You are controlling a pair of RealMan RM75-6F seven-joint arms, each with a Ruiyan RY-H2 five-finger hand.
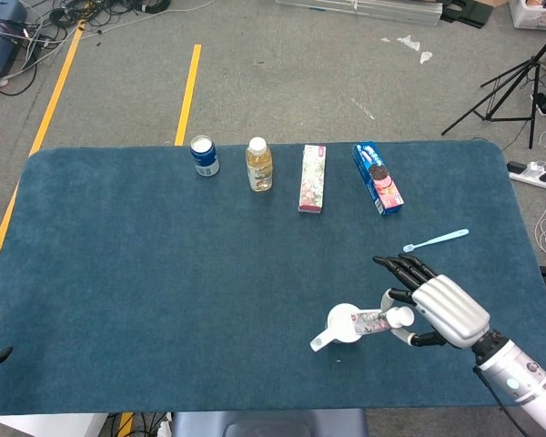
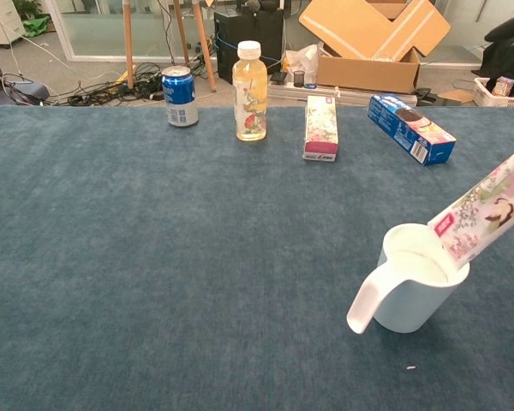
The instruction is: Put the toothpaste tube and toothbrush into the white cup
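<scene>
— What was seen around the table (image 1: 118,273)?
— A blue cloth was spread over it, and a grey floor (image 1: 282,82) lay behind, marked with two yellow lines (image 1: 188,91). Cables (image 1: 36,32) were heaped at the far left, and a black tripod (image 1: 510,86) was set at the right, by a power strip (image 1: 532,173).
— And from the chest view?
— Open cardboard boxes (image 2: 373,43) were stacked behind, wooden legs (image 2: 128,43) stood at the left, and a glass partition stood behind.
</scene>
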